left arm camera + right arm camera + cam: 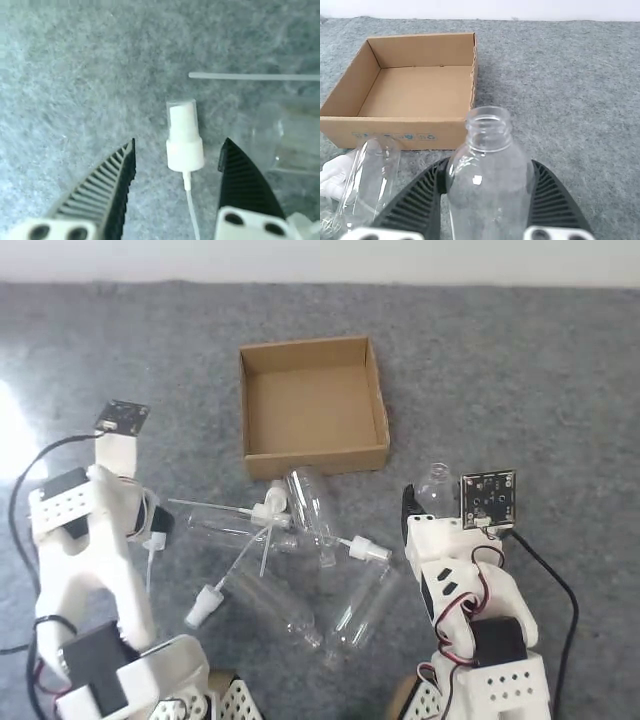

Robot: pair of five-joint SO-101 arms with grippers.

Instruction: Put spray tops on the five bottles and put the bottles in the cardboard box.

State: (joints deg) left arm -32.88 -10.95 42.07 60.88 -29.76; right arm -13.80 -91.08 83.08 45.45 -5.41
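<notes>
Your right gripper point(487, 172) is clamped on an uncapped bottle point(488, 131), holding it upright just in front of the cardboard box point(415, 85). Your left gripper point(178, 145) has its jaws apart. A white spray top point(183, 125) lies on the grey carpet point(75, 60) between them, touching neither. Other clear bottles point(265, 600) lie heaped between the arms, near the box's front wall.

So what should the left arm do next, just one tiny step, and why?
Probably close the left jaws on the spray top. They stand open on either side of it as it lies on the grey mat, not yet gripping it. The right jaws hold a bottle upright, and its neck is open with no top on it, so a top seems to be what is needed next.
</notes>
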